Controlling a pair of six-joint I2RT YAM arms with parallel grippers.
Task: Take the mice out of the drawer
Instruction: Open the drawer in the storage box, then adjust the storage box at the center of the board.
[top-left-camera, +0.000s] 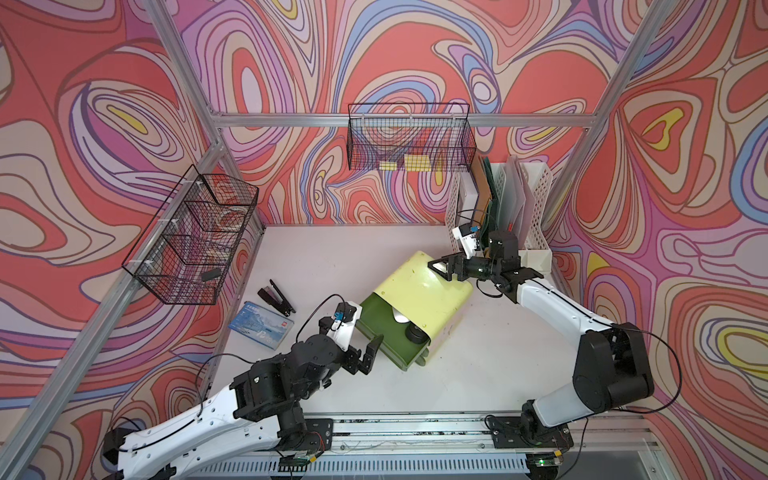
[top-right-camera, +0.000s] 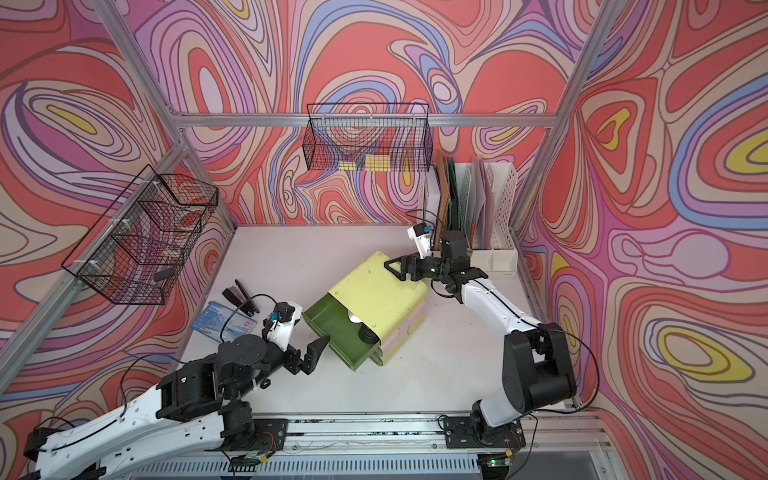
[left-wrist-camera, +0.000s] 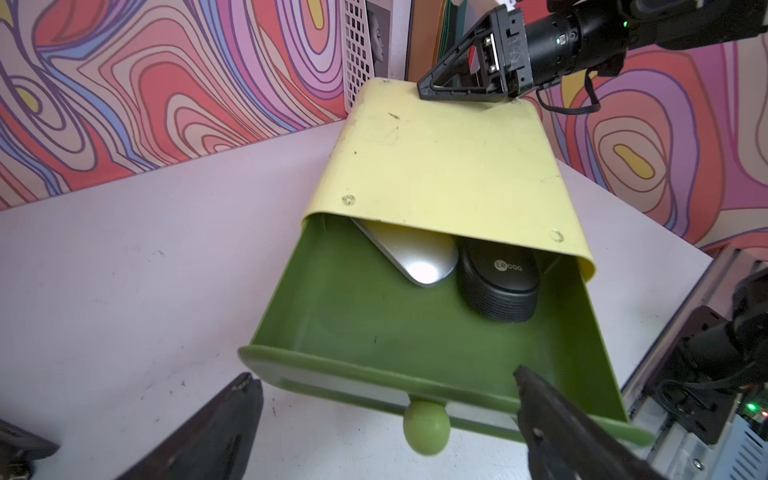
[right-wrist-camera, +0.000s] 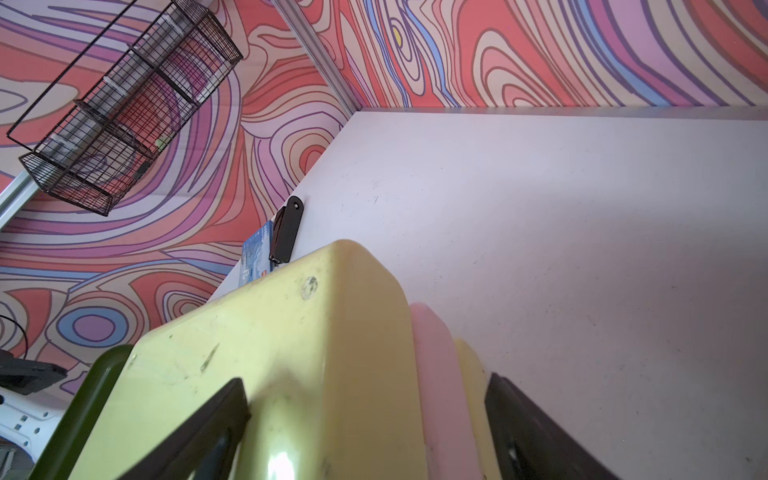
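Left wrist view: left gripper (left-wrist-camera: 382, 374) spread at drawer (left-wrist-camera: 282, 291) front edge, right gripper (left-wrist-camera: 449, 85) spread atop cabinet (left-wrist-camera: 436, 158).

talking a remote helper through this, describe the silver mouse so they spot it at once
At the centre of the scene stands a pale yellow drawer cabinet with its green top drawer pulled open. The silver mouse lies at the drawer's back, half under the cabinet's top. It is the shiny, smooth one; its neighbour, the black mouse, is matte with a ribbed end.
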